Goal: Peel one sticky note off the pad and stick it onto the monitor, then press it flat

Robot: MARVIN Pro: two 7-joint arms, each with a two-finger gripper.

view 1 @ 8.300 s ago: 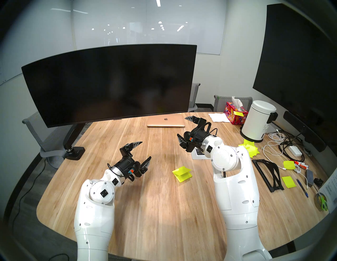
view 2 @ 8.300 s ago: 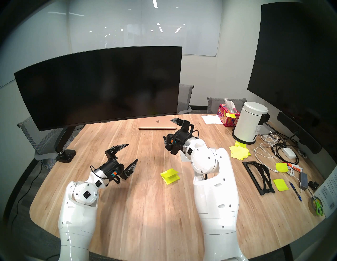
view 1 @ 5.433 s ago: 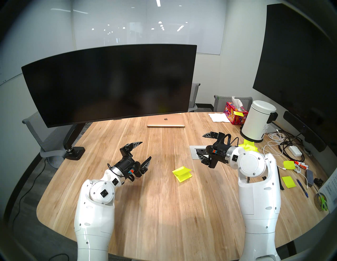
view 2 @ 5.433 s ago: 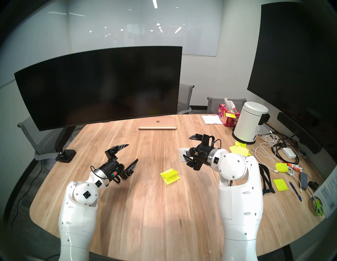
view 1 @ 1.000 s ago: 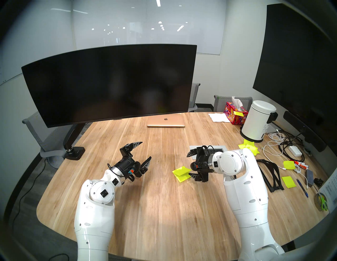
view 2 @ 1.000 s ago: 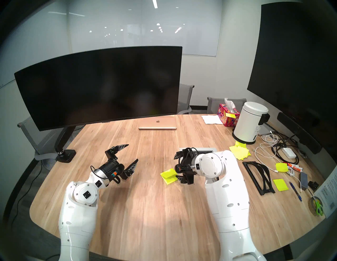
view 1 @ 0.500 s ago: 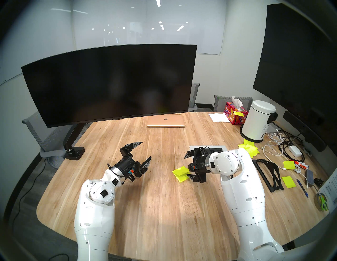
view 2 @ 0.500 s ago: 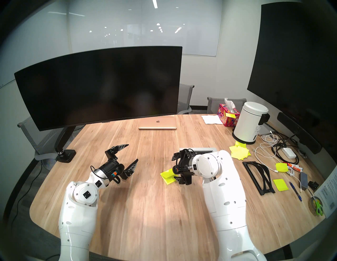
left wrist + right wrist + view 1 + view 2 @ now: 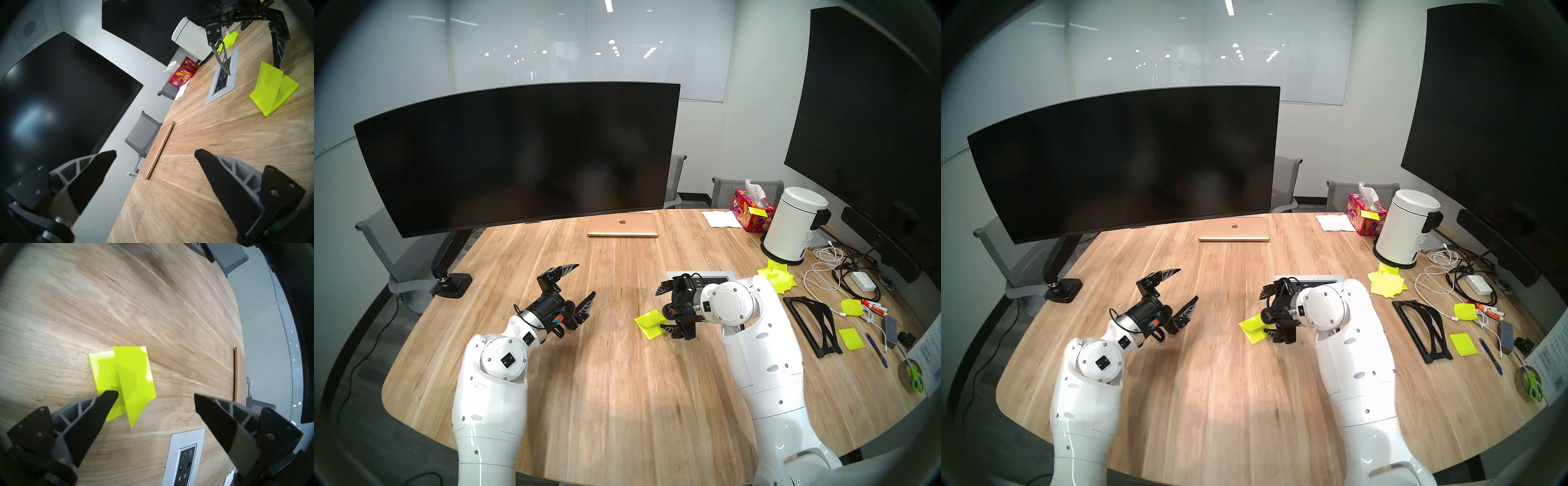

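The pad (image 9: 650, 331) lies on the wooden table right of centre, and its top sticky note (image 9: 647, 317) is curled up off the stack. In the right wrist view the pad (image 9: 103, 372) lies flat and the lifted sticky note (image 9: 134, 377) stands above it. My right gripper (image 9: 659, 309) is open and low at the pad's right edge. One fingertip (image 9: 110, 394) is over the pad's near corner, and the note's free corner lies between the fingers. My left gripper (image 9: 585, 279) is open and empty, left of the pad. The monitor (image 9: 517, 156) stands behind, blank.
A gold laptop (image 9: 622, 224) lies closed under the monitor's right end. A grey socket panel (image 9: 716, 275) is set into the table behind my right wrist. A white bin (image 9: 795, 225), a jumble of yellow sheets (image 9: 780, 278), cables and a black stand (image 9: 812, 319) crowd the right side.
My right arm swung from near the laptop out to the right, then down and left to the pad, edging closer over the last second. The left arm has not moved.
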